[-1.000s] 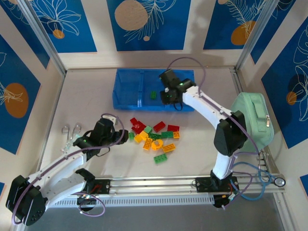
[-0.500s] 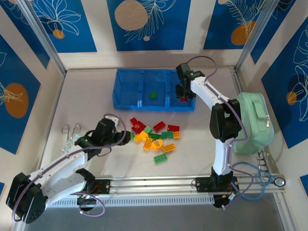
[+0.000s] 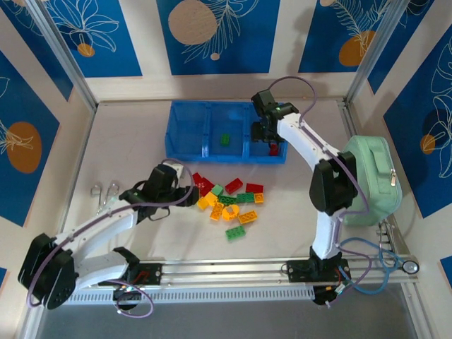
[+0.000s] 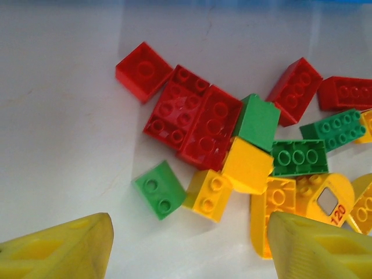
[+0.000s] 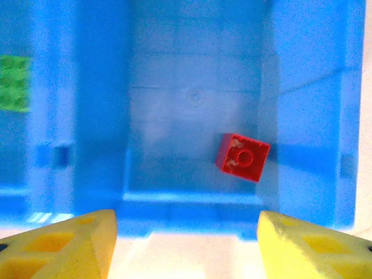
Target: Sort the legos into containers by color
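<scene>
From above: find the left gripper (image 3: 188,193) at the left edge of the pile of bricks (image 3: 229,201), fingers spread, holding nothing. Find the right gripper (image 3: 270,135) over the right compartment of the blue bin (image 3: 185,150), fingers also spread. See one red brick (image 3: 273,148) on the floor of that compartment, close under the fingers, and one green brick (image 3: 224,139) to their left, in the middle compartment. Well to the right of both grippers, note a mint-green pouch (image 3: 371,180).

From the left wrist: see two yellow fingers (image 4: 58,250) wide apart at the bottom corners, gripping nothing. Just ahead of them, find a small green square brick (image 4: 158,189) and a yellow brick (image 4: 208,195) just beside it. Further ahead, see a cluster of red bricks (image 4: 192,122), touched on the right by a green block (image 4: 257,122) and a yellow block (image 4: 247,165). Near the right finger, find a round orange piece with a small window (image 4: 325,200).

From the right wrist: see the fingers (image 5: 314,244) spread wide, empty, at the near wall of the bin. Ahead of the right finger, apart from it, find the red brick (image 5: 243,157) lying tilted on the compartment floor. Far ahead of the left finger, behind the divider, make out the green brick (image 5: 14,81), blurred.
</scene>
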Motion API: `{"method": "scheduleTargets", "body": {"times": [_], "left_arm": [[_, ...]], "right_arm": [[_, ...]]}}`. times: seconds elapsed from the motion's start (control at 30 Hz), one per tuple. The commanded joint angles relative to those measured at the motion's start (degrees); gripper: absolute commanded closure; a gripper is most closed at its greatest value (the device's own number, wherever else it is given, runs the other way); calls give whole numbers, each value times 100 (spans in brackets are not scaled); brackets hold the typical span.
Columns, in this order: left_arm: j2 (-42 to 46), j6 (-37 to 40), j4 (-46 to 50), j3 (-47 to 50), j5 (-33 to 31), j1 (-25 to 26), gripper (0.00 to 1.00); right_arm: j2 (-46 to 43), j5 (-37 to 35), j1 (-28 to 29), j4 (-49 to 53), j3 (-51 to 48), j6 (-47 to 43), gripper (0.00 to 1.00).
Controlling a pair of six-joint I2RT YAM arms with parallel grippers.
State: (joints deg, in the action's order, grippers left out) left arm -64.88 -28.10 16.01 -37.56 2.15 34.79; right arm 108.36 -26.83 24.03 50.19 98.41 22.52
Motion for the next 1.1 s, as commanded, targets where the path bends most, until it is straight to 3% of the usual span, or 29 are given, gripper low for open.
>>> {"method": "scheduleTargets", "body": {"times": [0.0,0.43,0.73,1.07], "left_arm": [[-433,183,-17,-472,274,36,30],[-1973,754,452,-1652,422,372,36],[-2845,937,854,-2402,121,738,38],[-3208,977,1102,-2640,-232,1065,38]], "right_arm": [[-690,-62,209,-219,-442,66,35],[-2215,160,418,-1145,-2796,684,38],[-2778,290,383,-1387,-3625,944,39],[-3123,446,383,-1679,-4331,1144,40]]}}
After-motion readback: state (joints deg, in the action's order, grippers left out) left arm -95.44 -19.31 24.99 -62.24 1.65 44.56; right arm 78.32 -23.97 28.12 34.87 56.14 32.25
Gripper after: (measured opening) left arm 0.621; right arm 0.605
